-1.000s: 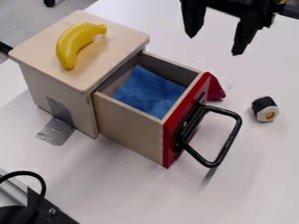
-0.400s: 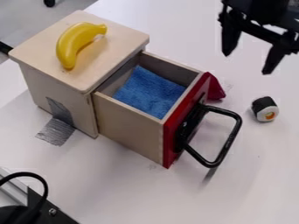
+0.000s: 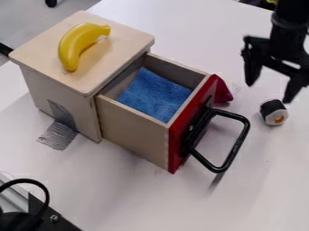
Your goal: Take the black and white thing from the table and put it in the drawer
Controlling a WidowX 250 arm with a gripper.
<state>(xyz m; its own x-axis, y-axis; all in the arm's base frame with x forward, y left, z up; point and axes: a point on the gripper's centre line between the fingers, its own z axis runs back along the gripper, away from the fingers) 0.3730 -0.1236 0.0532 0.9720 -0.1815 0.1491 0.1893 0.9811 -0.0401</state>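
Below me spreads the smooth white worktop (image 3: 253,200), one of its edges slanting across the upper left of the camera view. Near that edge sits a boxy cabinet (image 3: 51,90) of pale, fine-grained wood with a flat, round-cornered top. Its drawer (image 3: 129,135) stands open, a deep wooden tray with straight, thin walls and a flat, glossy red front (image 3: 188,131).

My pincer (image 3: 269,93), black, angular and tapered at the tips, hangs over the right-hand part of the worktop, its fingers spread apart with nothing clamped between them. One fingertip is right by the task's piece; whether they touch I cannot tell.

Inside the drawer lies a soft, nubbly blue cloth (image 3: 156,97), one corner pointing up toward the cabinet. A black handle (image 3: 238,149), a rounded bar bent into an open loop, juts from the red front. On the cabinet's top, a curved, shiny yellow banana (image 3: 70,49) stretches from near the back edge toward the front-left edge.

Creased silver-grey tape (image 3: 58,136) runs from the cabinet's side onto the worktop. A red wedge (image 3: 223,92) pokes out beside the drawer's upper front corner.

Smallest is the stubby black and white sushi roll (image 3: 274,113), orange at its centre, on the worktop beyond that wedge.
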